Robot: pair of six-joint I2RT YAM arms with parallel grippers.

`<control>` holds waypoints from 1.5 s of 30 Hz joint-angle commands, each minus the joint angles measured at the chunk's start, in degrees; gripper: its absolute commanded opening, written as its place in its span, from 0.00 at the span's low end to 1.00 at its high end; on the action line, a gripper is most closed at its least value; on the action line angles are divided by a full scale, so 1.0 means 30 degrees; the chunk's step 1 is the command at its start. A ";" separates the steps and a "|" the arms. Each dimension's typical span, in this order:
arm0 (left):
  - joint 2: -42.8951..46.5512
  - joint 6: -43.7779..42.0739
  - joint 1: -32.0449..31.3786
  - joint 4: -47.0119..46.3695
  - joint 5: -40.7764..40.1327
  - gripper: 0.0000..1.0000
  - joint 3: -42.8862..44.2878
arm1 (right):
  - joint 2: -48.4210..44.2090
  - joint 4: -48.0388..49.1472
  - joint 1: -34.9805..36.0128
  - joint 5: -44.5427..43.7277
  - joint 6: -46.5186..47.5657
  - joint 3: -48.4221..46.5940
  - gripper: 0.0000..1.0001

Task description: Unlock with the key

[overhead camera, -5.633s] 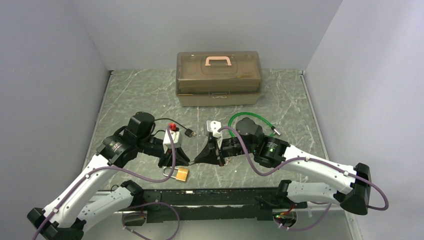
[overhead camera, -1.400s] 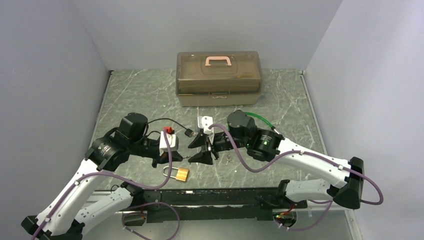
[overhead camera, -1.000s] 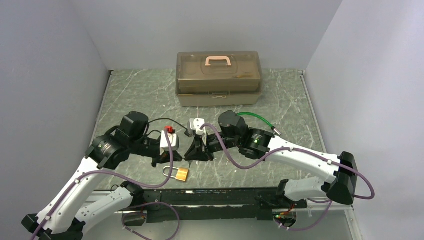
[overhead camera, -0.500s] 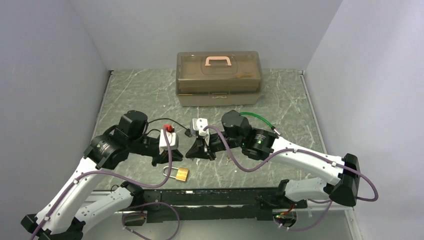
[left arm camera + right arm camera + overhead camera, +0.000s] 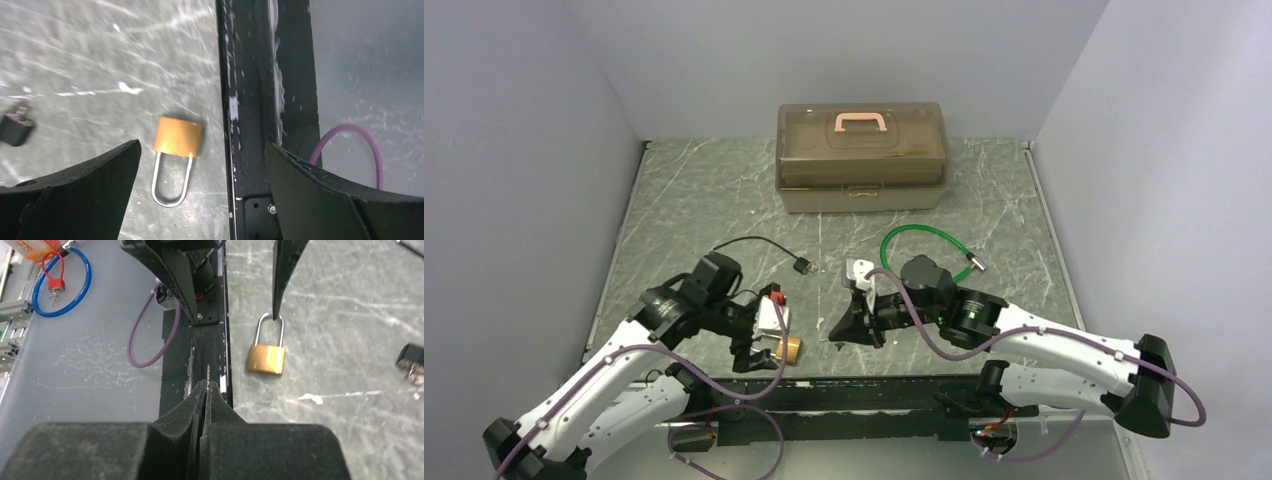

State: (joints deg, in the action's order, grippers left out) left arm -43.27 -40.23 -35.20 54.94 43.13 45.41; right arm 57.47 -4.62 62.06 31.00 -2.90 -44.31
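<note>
A brass padlock (image 5: pixel 178 137) with a steel shackle lies flat on the table beside the black front rail. Its shackle points toward my left arm. My left gripper (image 5: pixel 202 147) hangs above it, open, with the lock between the fingers (image 5: pixel 75 185) and nothing held. From above, this gripper (image 5: pixel 762 350) sits just left of the padlock (image 5: pixel 791 347). My right gripper (image 5: pixel 206 385) is shut on the key (image 5: pixel 208 373), whose thin blade sticks out past the tips. It (image 5: pixel 839 333) hovers a short way right of the padlock (image 5: pixel 266 352).
A brown toolbox (image 5: pixel 861 158) with a pink handle stands at the back. A green cable (image 5: pixel 924 240) and a black USB cable (image 5: pixel 764 245) lie mid-table. The black rail (image 5: pixel 864 392) runs along the front edge. A blue ring (image 5: pixel 62 280) lies beyond it.
The two grippers were tip to tip; they have parted. My left gripper has opened and dropped toward the padlock. My right gripper has shut on the key and drawn back right.
</note>
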 commanded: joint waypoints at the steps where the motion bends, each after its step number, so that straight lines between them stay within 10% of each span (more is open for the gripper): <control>1: -0.0712 -0.2858 -0.0830 -0.0948 -0.1239 0.99 -0.1821 | -0.2411 0.2126 -0.0062 -0.1357 -0.2581 0.1699 0.00; 23: -0.7118 -0.4188 -0.2188 -0.8693 -0.6867 1.00 -0.5503 | -0.5941 0.2114 -0.0696 -0.2469 -0.3106 0.3462 0.00; 31: -0.7318 -0.5044 -0.2443 -0.8797 -0.5417 0.99 -0.6541 | -0.6827 0.1600 -0.1235 -0.2354 -0.3312 0.3848 0.00; 35: -0.7642 -0.5305 -0.2630 -0.8733 -0.4534 0.80 -0.6404 | -0.6785 0.1600 -0.1650 -0.2026 -0.3174 0.3837 0.00; 45: -0.8257 -0.6421 -0.2968 -0.6936 -0.3441 0.83 -0.6127 | -0.6558 0.0422 -0.2596 -0.1091 -0.2687 0.2984 0.00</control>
State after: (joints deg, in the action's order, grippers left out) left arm -66.17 -56.07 -43.55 29.78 31.29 27.62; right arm 37.89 -2.79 54.78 25.98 -11.92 -32.73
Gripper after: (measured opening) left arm 0.878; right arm 0.010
